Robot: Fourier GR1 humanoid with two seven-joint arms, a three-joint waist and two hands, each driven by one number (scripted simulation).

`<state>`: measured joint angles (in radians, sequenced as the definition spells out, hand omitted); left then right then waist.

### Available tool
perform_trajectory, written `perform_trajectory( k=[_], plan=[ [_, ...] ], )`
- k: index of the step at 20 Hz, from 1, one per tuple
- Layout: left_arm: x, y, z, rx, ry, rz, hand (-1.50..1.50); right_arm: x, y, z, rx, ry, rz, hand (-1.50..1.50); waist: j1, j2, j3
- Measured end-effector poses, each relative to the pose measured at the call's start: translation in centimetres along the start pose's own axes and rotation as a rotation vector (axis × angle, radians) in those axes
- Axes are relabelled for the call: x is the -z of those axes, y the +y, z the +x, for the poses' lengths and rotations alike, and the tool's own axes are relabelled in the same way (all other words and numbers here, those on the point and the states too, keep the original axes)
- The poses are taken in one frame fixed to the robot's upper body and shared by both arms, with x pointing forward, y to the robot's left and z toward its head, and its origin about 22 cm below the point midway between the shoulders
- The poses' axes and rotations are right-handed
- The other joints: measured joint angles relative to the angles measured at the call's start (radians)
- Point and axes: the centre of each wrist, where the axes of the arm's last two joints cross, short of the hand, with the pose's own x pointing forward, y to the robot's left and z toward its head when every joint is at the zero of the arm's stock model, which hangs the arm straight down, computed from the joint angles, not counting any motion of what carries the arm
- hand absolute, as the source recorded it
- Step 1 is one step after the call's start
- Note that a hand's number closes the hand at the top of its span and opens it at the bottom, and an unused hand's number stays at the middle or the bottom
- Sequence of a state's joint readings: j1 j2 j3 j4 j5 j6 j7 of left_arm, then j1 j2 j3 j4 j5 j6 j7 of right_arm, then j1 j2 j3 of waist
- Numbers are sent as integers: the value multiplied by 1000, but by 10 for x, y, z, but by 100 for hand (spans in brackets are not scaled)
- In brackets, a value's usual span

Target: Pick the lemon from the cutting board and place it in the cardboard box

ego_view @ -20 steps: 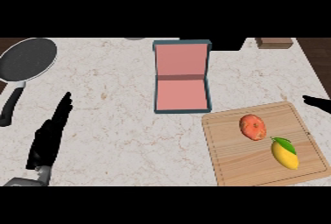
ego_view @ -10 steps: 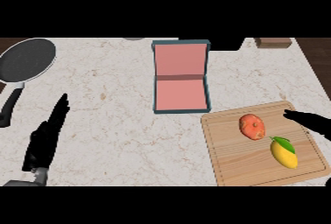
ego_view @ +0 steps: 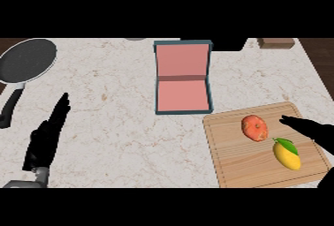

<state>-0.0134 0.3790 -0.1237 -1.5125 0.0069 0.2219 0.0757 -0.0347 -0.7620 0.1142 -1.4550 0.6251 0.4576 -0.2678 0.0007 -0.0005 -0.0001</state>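
Observation:
A yellow lemon point(ego_view: 287, 154) with a green leaf lies on the wooden cutting board point(ego_view: 248, 165) at the lower right. A red-orange fruit point(ego_view: 254, 127) lies just up and left of it. My right hand point(ego_view: 312, 129) comes in from the right edge, fingers straight, its tips over the board between the two fruits and slightly above the lemon. The open box point(ego_view: 183, 77), teal outside and pink inside, lies beyond the board at centre. My left hand point(ego_view: 47, 136) rests open at the lower left, fingers up.
A black frying pan point(ego_view: 24, 60) with its handle point(ego_view: 10, 108) sits at the upper left. A brown block point(ego_view: 275, 43) stands at the counter's far right edge.
My right hand has moved leftward and down from the right edge, over the cutting board toward the lemon. The left hand has stayed still.

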Motion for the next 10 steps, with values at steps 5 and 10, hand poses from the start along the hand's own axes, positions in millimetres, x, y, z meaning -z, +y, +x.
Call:
perform_trajectory(
  k=[5, 10],
  plan=[
    [-3, -2, 3, -6, 2, -4, 0, 0, 15, -7, -2, 4, 3, -150, 0, 0, 0],
    [-3, -1, 6, 0, 0, 2, 0, 5, 15, -12, 0, 2, 1, -150, 0, 0, 0]
  ],
)
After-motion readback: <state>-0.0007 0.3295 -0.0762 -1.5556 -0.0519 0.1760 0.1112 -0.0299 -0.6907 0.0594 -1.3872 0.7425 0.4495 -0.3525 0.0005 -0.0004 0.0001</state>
